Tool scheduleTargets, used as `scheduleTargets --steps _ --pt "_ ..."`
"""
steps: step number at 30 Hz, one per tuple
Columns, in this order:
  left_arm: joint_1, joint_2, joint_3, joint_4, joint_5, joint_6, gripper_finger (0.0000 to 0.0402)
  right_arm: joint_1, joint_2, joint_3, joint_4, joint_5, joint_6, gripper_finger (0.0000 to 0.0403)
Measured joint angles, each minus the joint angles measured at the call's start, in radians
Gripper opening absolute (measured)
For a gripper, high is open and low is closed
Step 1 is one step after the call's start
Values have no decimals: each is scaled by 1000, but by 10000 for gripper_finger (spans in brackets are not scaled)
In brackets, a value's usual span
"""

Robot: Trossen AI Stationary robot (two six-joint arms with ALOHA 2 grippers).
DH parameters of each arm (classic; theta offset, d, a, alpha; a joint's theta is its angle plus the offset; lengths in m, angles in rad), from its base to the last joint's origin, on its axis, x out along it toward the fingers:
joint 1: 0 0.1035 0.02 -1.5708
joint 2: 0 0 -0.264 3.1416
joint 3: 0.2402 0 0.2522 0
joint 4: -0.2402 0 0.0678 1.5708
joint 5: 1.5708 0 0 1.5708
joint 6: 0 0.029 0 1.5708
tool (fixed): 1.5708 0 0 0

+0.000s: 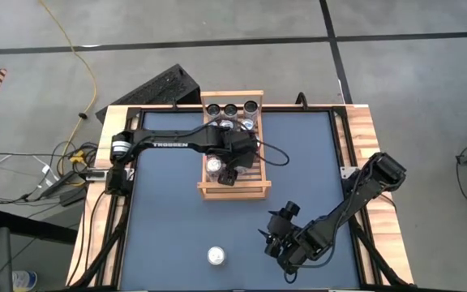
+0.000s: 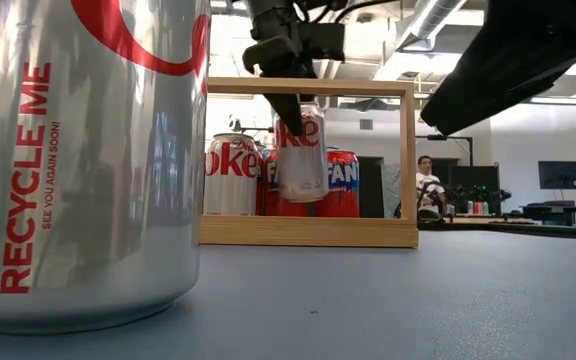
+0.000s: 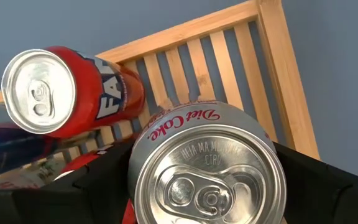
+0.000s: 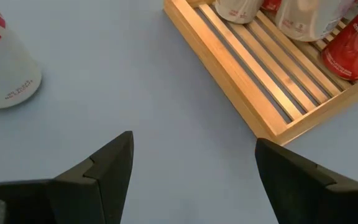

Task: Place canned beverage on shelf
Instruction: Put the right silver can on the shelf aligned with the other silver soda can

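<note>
L hand [image 1: 227, 166] w/ 1 Diet Coke can [image 2: 300, 155] over shelf [image 1: 232, 191]; R hand [image 4: 191, 168] wide.

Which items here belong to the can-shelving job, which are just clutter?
Job:
- shelf
- Diet Coke can held by left gripper
- cans already on shelf
- spare can on table

Clutter:
- yellow cable
- right gripper, idle

Cans [image 1: 230, 110] crowd the shelf's [image 1: 232, 191] far end; its near slats lie bare only at the right.
</note>
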Motion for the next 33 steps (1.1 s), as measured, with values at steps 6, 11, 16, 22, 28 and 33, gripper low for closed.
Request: scheduleTargets --steps 6,11,16,22,28,33 --pt "15 37 47 -37 85 -65 307 9 0 0 -7 0 2 306" --pt "24 37 47 -50 88 -88 307 10 0 0 -12 0 3 306" --pt "34 50 48 -50 131 -95 307 6 0 0 -13 1 7 306" --pt "49 99 46 -59 157 -137 307 4 0 0 -15 1 11 306" --pt "53 99 48 -12 115 -194 307 4 0 0 -16 2 11 306" --pt "61 99 41 -23 130 -291 307 4 0 0 -16 2 11 306"
